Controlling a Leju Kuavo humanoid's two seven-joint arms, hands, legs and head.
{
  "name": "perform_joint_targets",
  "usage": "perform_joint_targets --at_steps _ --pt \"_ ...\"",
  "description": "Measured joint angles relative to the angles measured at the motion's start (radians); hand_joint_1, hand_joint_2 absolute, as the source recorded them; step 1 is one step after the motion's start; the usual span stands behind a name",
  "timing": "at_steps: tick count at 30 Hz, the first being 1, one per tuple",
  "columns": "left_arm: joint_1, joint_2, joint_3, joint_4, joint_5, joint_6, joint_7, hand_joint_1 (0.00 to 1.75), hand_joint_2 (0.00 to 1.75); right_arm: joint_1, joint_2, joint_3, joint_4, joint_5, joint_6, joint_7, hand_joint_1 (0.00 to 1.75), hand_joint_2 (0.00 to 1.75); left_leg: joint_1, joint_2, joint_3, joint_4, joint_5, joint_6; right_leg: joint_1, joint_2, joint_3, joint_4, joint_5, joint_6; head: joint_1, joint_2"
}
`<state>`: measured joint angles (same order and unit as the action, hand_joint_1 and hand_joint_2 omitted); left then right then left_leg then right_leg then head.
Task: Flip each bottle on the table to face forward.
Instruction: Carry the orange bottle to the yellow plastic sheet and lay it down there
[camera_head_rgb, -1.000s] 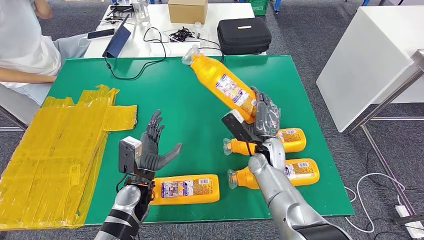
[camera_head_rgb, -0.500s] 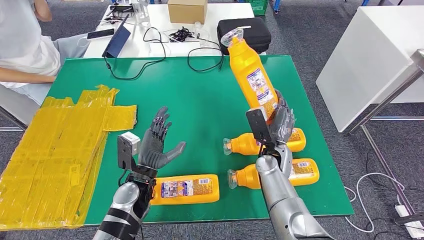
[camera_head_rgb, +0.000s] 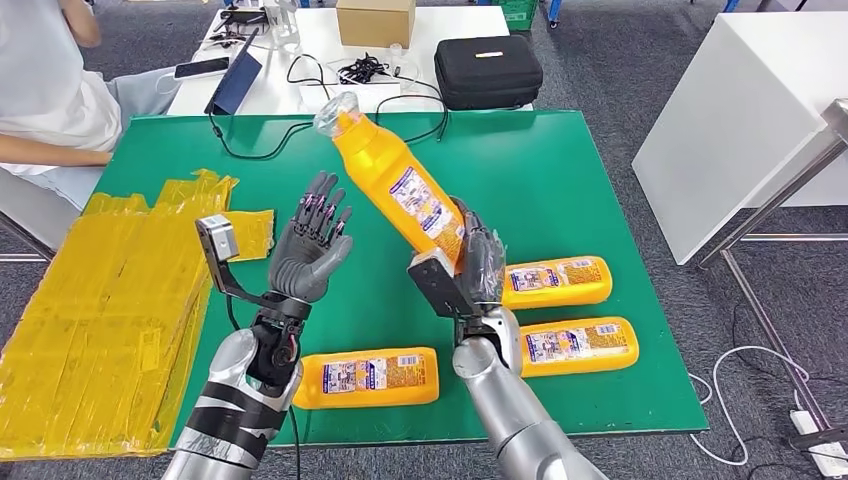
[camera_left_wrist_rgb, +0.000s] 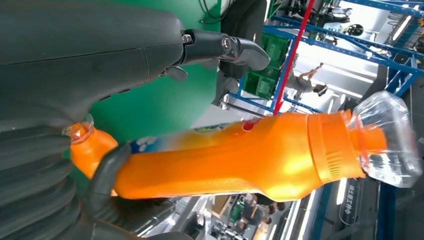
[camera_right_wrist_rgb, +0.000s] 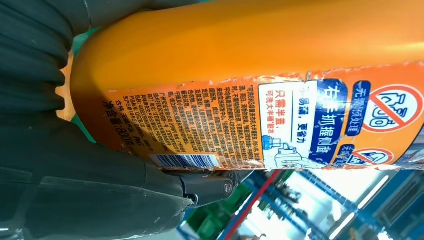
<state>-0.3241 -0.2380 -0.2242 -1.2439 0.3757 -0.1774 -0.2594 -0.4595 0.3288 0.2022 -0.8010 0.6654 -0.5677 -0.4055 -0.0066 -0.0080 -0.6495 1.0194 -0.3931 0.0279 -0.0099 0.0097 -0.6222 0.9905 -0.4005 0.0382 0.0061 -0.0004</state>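
Green matting covers the table (camera_head_rgb: 560, 160), with a white desk behind it carrying a black case (camera_head_rgb: 487, 70), a cardboard box (camera_head_rgb: 375, 20) and tangled cables (camera_head_rgb: 360, 70). Crumpled yellow sheets (camera_head_rgb: 110, 300) lie along the left side of the green surface, and a person's arm (camera_head_rgb: 50, 150) rests at that edge.

The right hand (camera_head_rgb: 478, 262) grips the base of an orange bottle (camera_head_rgb: 395, 180) and holds it up over the middle of the table, tilted so its neck points away and to the left. This bottle has a clear cap (camera_left_wrist_rgb: 387, 137), an orange collar, and a label with blue panels, dense printed text and a barcode (camera_right_wrist_rgb: 280, 120), seen close in the right wrist view.

The left hand (camera_head_rgb: 308, 250) is raised beside the bottle with fingers spread and holding nothing, palm turned toward it.

Three more orange bottles lie flat: one near the front edge (camera_head_rgb: 368, 377), and two to the right of the right arm, one (camera_head_rgb: 555, 282) farther back than the other (camera_head_rgb: 580, 346), labels facing up.
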Motion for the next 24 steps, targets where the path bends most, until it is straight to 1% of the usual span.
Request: perform_joint_targets --at_steps 7,12,17,21,24 --pt "-0.002 0.003 -0.007 0.000 0.020 0.001 0.000 0.00 1.75 0.002 0.014 0.065 0.027 0.007 0.001 -0.002 1.75 1.75 0.000 0.000 0.000 0.000 0.000 0.000 0.000 0.000 0.000 0.000 0.000 0.000 0.000 0.000" --pt "-0.002 0.006 -0.011 0.000 0.026 0.004 -0.003 0.00 1.75 0.003 0.023 0.110 0.057 0.040 -0.001 -0.002 1.75 1.75 0.000 0.000 0.000 0.000 0.000 0.000 0.000 0.000 0.000 0.000 0.000 0.000 0.000 0.000" --pt "0.003 0.015 -0.007 0.003 0.031 0.009 -0.022 0.00 1.75 0.022 0.027 0.205 0.074 0.077 0.011 -0.003 1.75 1.75 0.000 0.000 0.000 0.000 0.000 0.000 0.000 0.000 0.000 0.000 0.000 0.000 0.000 0.000" --pt "0.023 0.026 0.001 0.003 0.033 0.009 -0.037 0.00 1.75 0.042 0.027 0.278 0.070 0.081 0.025 0.007 1.75 1.75 0.000 0.000 -0.001 0.000 0.000 0.000 0.000 0.000 -0.001 0.000 0.000 0.000 0.000 0.000" --pt "0.032 0.032 0.007 0.003 0.034 0.010 -0.042 0.00 1.75 0.048 0.026 0.308 0.067 0.068 0.067 0.013 1.75 1.75 0.000 0.000 -0.001 0.000 0.000 0.000 0.000 0.000 -0.002 0.000 0.000 0.000 0.000 0.000"
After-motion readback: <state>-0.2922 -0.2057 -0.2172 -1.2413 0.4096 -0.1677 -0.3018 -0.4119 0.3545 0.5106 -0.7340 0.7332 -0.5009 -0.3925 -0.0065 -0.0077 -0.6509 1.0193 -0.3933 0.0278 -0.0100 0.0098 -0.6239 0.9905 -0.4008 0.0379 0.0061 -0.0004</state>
